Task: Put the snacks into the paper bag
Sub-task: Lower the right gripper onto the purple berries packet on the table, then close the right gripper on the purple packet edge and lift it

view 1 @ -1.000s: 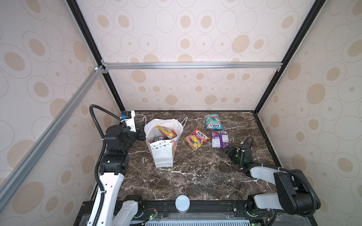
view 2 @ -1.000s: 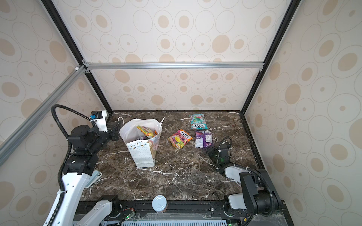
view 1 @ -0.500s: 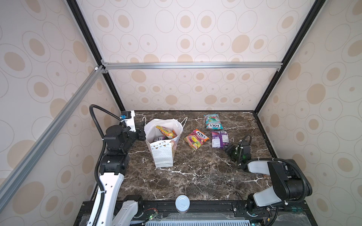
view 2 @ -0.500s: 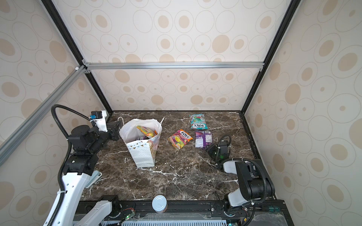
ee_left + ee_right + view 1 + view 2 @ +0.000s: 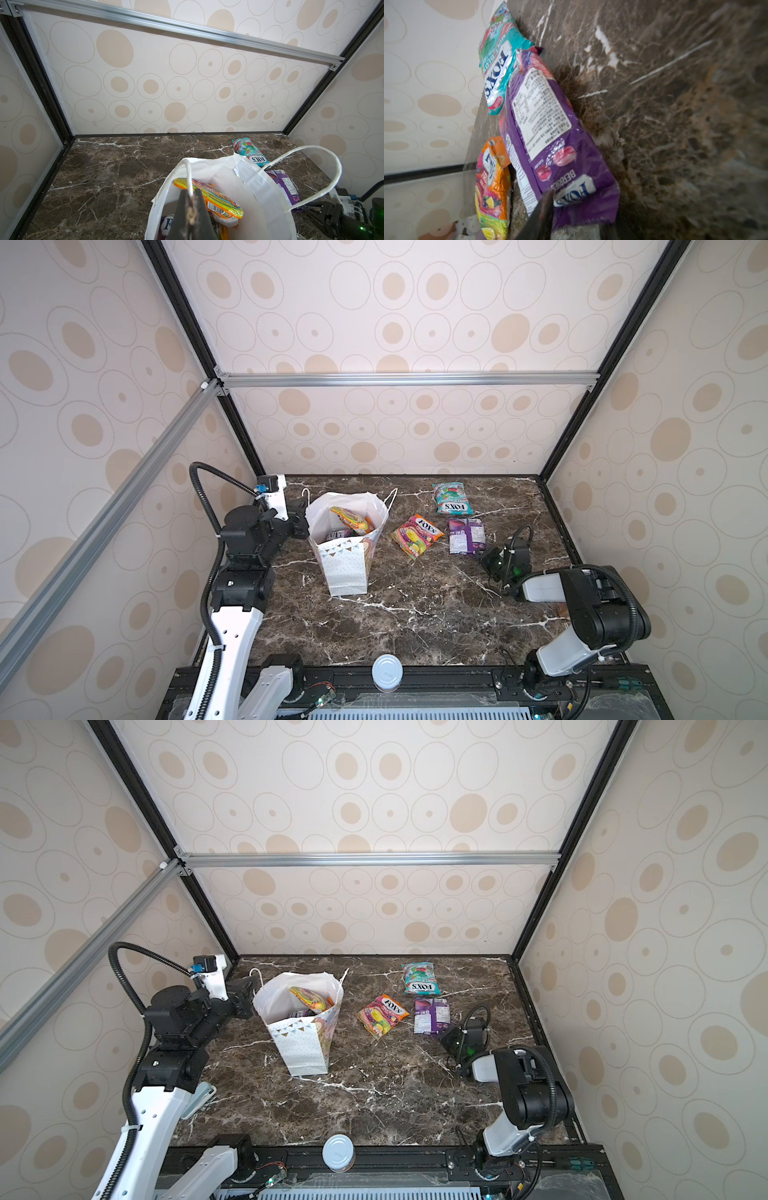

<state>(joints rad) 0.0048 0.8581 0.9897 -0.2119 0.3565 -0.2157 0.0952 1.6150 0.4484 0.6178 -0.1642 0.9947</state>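
Both top views: the tall white dotted paper bag (image 5: pixel 347 568) stands open on the brown marble surface (image 5: pixel 415 614) with glossy snack packets (image 5: pixel 351 519) poking out and the left tool (image 5: pixel 302 514) at its rim. Going right from the bag there's an orange fruit-print packet (image 5: pixel 417 536), a purple berry packet (image 5: pixel 466 535), a teal mint packet (image 5: pixel 451 498) further back, then the right tool (image 5: pixel 485 556). Left wrist view shows that tool clenched on the bag's white cord handle (image 5: pixel 188 176), while in the right wrist view the black fingers (image 5: pixel 544 207) straddle the purple packet's end and I honestly can't tell if they're pinching it.
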